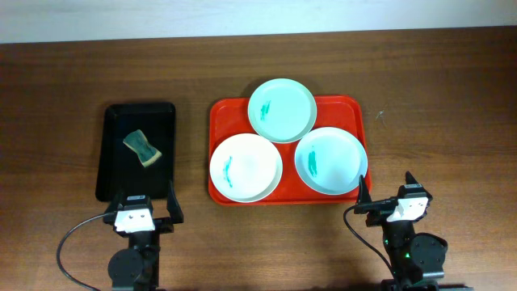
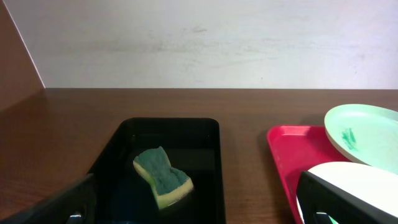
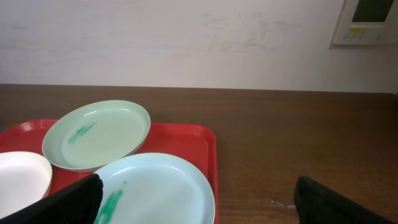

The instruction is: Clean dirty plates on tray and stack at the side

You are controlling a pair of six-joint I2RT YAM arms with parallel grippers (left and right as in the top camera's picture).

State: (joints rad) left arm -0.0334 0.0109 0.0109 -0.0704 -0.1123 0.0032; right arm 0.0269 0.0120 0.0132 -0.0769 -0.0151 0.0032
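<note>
While both arms sit at the near edge of the brown wooden tabletop [image 1: 65,97], the overhead view shows the red tray [image 1: 224,111] in the middle with all three plates on it. The mint green plate [image 1: 281,110] lies at the far side and juts over the tray's far rim. The white plate [image 1: 245,167] is at the near left and the light blue plate [image 1: 330,160] at the near right, and each bears a teal-green smear. Left of the red tray and apart from it lies a black tray [image 1: 113,170] holding a green-and-yellow sponge [image 1: 142,148]. The left tool [image 1: 144,207] hovers at the black tray's near end, fingers spread and gripping nothing. The right tool [image 1: 385,196] sits just off the red tray's near right corner, also spread and empty. From the left wrist, the left tool [image 2: 196,208] shows its two dark fingers wide apart at the bottom corners. The sponge [image 2: 161,176] lies between them in the black tray [image 2: 208,143]. To the right are the red tray [image 2: 289,152], the white plate [image 2: 360,180] and the mint green plate [image 2: 367,134]. From the right wrist, the right tool [image 3: 199,208] is likewise spread. The light blue plate [image 3: 155,190] is nearest, the mint green plate [image 3: 99,134] lies beyond it, and the white plate [image 3: 22,177] sits at the left edge, all on the red tray [image 3: 193,140]. A pale control panel [image 3: 367,22] hangs on the wall.
</note>
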